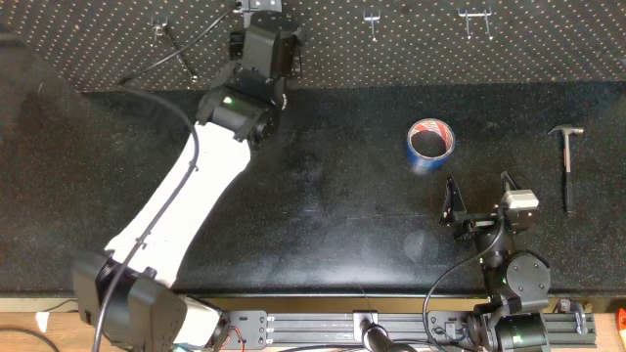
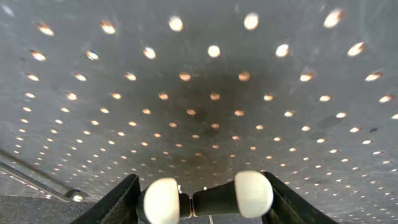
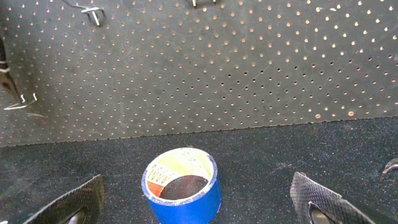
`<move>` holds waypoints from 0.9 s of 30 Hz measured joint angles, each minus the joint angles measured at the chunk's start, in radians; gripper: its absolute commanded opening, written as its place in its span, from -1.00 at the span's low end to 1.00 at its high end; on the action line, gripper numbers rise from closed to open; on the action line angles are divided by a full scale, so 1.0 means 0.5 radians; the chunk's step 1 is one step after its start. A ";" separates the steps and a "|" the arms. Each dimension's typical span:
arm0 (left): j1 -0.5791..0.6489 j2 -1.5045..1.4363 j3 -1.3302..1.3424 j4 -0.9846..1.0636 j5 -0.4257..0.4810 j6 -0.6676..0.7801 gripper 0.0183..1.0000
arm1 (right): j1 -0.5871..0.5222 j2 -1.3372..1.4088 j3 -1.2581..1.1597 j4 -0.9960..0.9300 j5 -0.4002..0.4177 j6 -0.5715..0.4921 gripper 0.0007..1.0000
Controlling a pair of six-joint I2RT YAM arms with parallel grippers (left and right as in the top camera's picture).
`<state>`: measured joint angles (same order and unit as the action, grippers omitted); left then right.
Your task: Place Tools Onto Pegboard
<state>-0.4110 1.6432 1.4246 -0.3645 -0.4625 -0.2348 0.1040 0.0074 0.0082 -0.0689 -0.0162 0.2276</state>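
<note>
Tape (image 3: 181,183) stands straight ahead of the right gripper (image 1: 478,198), roughly between its 2 wide-open, empty fingers; this arm is nearer.

Black table (image 1: 342,200), blue tape roll (image 1: 430,143), hammer (image 1: 566,171)

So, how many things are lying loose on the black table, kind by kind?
Roll of blue tape: 1
Hammer: 1
Total: 2
</note>
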 measured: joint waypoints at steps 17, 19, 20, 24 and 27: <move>0.019 0.233 0.000 -0.094 0.038 0.000 -0.68 | 0.000 0.000 0.000 0.000 0.000 0.000 0.95; 0.022 0.253 0.000 -0.086 0.046 0.000 -0.33 | 0.000 0.000 0.000 0.000 0.000 0.000 0.95; 0.027 0.256 0.000 -0.086 0.050 0.000 -0.16 | 0.000 0.000 0.000 0.000 0.000 0.000 0.95; 0.066 0.271 0.000 -0.160 0.083 -0.005 0.99 | 0.000 0.000 0.000 0.000 0.000 0.000 0.95; 0.075 0.272 0.000 -0.167 0.089 0.006 0.99 | 0.000 0.000 0.000 0.000 0.001 0.000 0.95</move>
<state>-0.3737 1.7790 1.4246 -0.4480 -0.4179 -0.2317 0.1040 0.0074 0.0082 -0.0689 -0.0158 0.2276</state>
